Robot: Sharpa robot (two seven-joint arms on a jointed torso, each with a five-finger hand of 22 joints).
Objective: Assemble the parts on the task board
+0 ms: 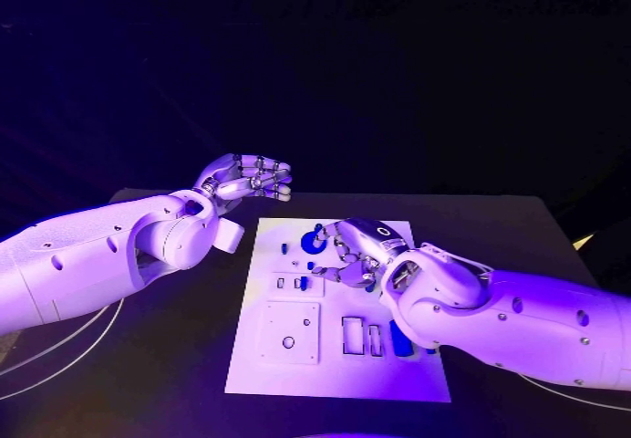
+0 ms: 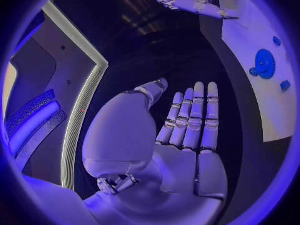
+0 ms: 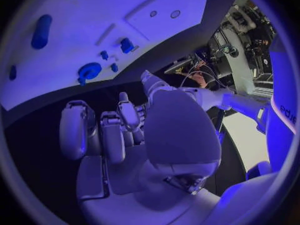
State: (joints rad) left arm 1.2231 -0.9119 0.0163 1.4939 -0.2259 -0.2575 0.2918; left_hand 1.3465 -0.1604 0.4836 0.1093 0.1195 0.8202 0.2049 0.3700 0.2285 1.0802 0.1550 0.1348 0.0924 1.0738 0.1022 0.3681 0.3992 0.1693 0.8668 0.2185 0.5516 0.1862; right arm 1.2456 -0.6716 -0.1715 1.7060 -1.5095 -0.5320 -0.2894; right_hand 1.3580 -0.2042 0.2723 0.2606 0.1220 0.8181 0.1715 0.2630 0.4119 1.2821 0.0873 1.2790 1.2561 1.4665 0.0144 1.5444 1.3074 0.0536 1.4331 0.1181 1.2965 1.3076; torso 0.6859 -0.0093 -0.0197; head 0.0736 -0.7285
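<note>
Parts lie scattered on the board (image 1: 336,365), the white plate in the middle of the black table (image 1: 171,365): a blue gear (image 1: 313,241) near the far end, a small blue piece (image 1: 303,283) in the mid section, and a blue cylinder (image 1: 398,338) near the right edge, partly behind the right arm. The right hand (image 1: 357,251) hangs over the far half of the board, just beside the gear; in its wrist view the fingers (image 3: 119,130) are curled inward with nothing seen between them, and the gear (image 3: 89,71) and cylinder (image 3: 41,31) lie apart from them on the board (image 3: 94,15). The left hand (image 1: 246,178) is held up off the board, beyond its far left corner. Its wrist view shows the fingers (image 2: 194,117) straight and side by side, the thumb standing apart, the palm bare; there the gear (image 2: 265,63) sits on the board (image 2: 269,110) well away from the hand.
</note>
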